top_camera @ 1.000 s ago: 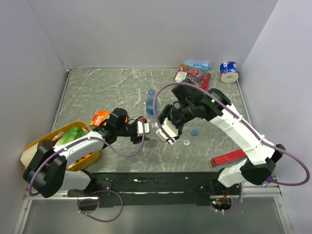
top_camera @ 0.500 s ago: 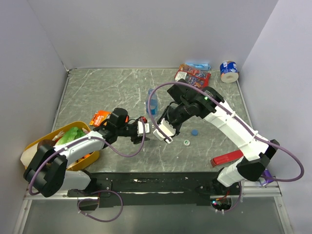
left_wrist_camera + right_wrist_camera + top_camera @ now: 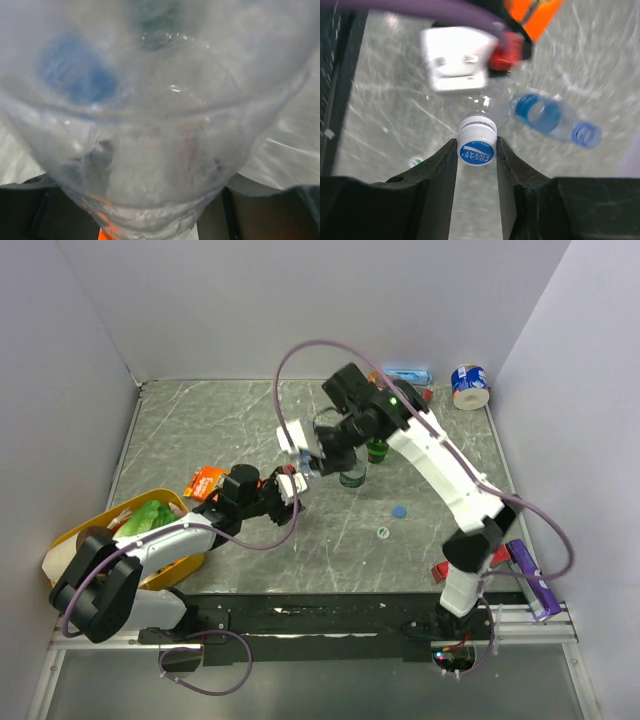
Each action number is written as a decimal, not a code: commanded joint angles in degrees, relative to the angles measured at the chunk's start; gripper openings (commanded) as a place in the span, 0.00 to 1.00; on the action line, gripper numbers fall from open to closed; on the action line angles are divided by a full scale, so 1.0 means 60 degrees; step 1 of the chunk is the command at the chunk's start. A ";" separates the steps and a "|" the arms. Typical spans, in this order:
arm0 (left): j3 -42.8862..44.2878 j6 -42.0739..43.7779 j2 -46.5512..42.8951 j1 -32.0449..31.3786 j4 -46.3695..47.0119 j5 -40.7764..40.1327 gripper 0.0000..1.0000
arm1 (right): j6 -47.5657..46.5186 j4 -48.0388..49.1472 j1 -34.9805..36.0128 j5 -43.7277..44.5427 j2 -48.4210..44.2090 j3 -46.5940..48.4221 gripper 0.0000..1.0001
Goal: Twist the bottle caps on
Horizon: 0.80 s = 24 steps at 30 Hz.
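My left gripper (image 3: pixel 292 486) holds a small clear bottle (image 3: pixel 160 125) that fills the left wrist view, its fingers showing on both sides. My right gripper (image 3: pixel 299 454) sits just above it, and in the right wrist view it (image 3: pixel 476 146) is shut on that bottle's white cap with a blue top (image 3: pixel 476 152). The clear water bottle with a blue label (image 3: pixel 547 116) is beside them, its neck open. The plain blue cap (image 3: pixel 399 510) and the green-rimmed cap (image 3: pixel 382 532) lie on the table. The dark green bottle (image 3: pixel 377 449) stands behind the right arm.
A dark-green cup (image 3: pixel 352 478) stands next to the green bottle. A yellow bowl (image 3: pixel 75 532) and an orange packet (image 3: pixel 205 480) are at the left. A snack packet (image 3: pixel 396 393) and a blue-and-white can (image 3: pixel 469 386) are at the back right. A red object (image 3: pixel 466 565) lies front right.
My right arm has swung from the table's middle toward the back left and now closes over the bottle in my left gripper. The left gripper has shifted slightly.
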 commanded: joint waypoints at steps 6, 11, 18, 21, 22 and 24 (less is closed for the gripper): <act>0.0479 -0.1571 0.0136 -0.0765 0.3524 -0.5736 0.01 | 0.8300 -0.1101 -0.0807 -0.1922 0.2513 0.2714 0.19; 0.0538 -0.1820 0.0240 -0.0722 0.2911 -0.6075 0.01 | 0.8520 -0.1028 -0.0982 -0.1540 0.2615 0.3137 0.46; 0.0349 -0.1850 -0.0110 -0.0268 0.1505 -0.4686 0.01 | 0.6274 -0.1306 -0.1655 -0.1993 0.1036 0.3229 0.76; -0.0032 -0.1193 -0.0433 0.0054 0.1152 -0.2901 0.01 | 0.4123 -0.0576 -0.1744 -0.1453 -0.0603 0.1429 0.77; -0.0222 -0.0915 -0.0507 0.0156 0.1020 -0.2214 0.01 | 0.3546 -0.0182 -0.1715 -0.1393 -0.1057 0.0322 0.77; -0.0326 -0.0036 -0.0755 0.0449 0.0786 -0.0259 0.01 | 0.2012 0.1247 -0.1656 -0.1247 -0.2405 -0.1421 0.75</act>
